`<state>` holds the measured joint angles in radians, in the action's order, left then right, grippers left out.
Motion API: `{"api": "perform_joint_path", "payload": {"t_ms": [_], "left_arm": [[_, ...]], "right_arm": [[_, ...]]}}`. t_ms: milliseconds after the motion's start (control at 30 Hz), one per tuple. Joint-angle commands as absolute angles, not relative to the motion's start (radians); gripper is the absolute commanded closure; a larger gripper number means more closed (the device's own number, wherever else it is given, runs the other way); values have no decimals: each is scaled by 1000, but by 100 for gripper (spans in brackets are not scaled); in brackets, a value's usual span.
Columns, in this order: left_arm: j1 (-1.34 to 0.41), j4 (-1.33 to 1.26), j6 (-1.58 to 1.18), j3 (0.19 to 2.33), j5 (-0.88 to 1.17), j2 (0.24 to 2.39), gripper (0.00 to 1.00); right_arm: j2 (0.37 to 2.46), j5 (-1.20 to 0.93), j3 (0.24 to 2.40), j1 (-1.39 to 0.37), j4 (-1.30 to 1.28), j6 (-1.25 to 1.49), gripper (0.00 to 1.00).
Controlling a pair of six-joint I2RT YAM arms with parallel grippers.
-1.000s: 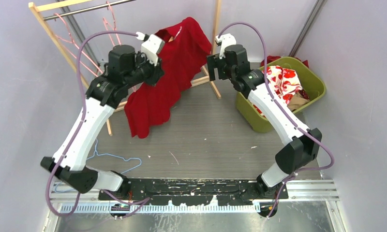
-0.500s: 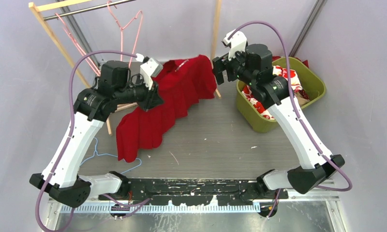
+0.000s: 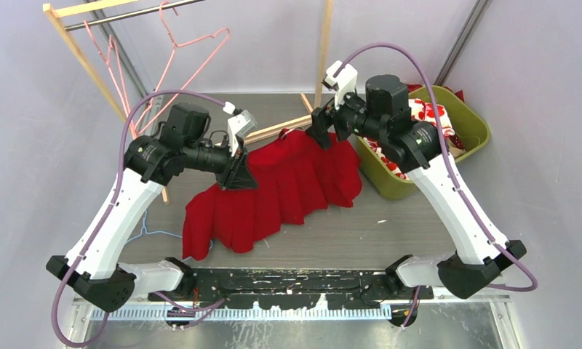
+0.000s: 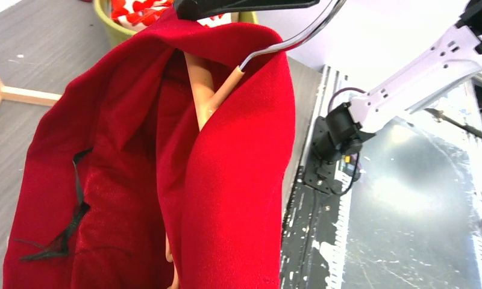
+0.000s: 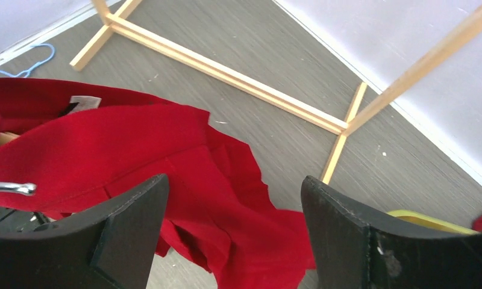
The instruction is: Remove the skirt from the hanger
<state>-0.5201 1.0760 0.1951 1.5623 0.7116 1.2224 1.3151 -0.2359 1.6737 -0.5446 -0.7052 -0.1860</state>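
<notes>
skirt (image 3: 295, 185): red, on hanger (image 4: 205, 90) clamped in left gripper (image 3: 241, 177). right gripper (image 5: 232, 186) spread, empty; best pinch waistband, draw off sideways.

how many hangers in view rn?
4. Two pink ones on the rack rail, a blue hanger on the floor left of the red skirt, a wooden hanger inside the skirt. More may be hidden.

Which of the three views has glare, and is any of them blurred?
Left wrist view: strong glare on the metal plate, washing out its surface; the red skirt is sharp. Right wrist view: no glare, but the near fingers look dark and soft. Top external view: even light, no blur.
</notes>
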Motion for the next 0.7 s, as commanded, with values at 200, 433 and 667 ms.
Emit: {"api": "perform_joint_path", "payload": {"t_ms": [200, 433, 667], "left_arm": [[-531, 980, 234, 1649, 932, 1239, 100], [-532, 984, 241, 1667, 926, 1253, 100], [-533, 953, 194, 1701, 969, 1250, 100]], "right_arm": [[1236, -316, 1678, -632, -869, -214, 17], [1204, -299, 1653, -658, -926, -209, 18], [1236, -171, 1617, -658, -864, -300, 17]]}}
